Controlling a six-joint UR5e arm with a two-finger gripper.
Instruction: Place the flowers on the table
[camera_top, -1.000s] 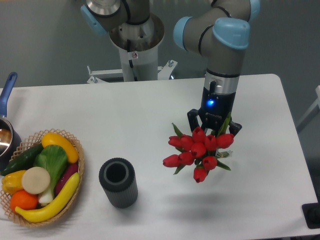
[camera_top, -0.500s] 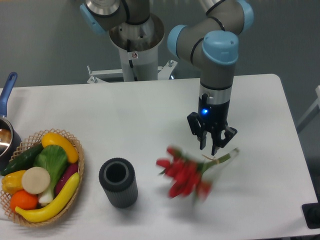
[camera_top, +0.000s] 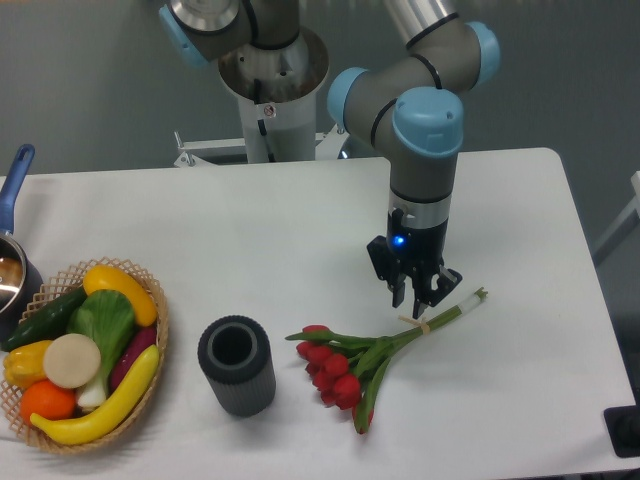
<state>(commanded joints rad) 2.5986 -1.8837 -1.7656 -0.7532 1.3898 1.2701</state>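
The flowers, a bunch of red tulips with green leaves and pale green tied stems, lie flat on the white table. The blooms point to the lower left and the stem ends reach up to the right. My gripper hangs pointing down well above the stems near the tie. Its fingers are open and hold nothing, well clear of the bunch.
A dark ribbed cylindrical vase stands upright left of the blooms. A wicker basket of fruit and vegetables sits at the front left. A pot with a blue handle is at the left edge. The arm's base stands behind the table.
The gripper let go of the flowers. They dropped from upright in the fingers, fell, and now lie still on the table. The gripper moved a little to the left.
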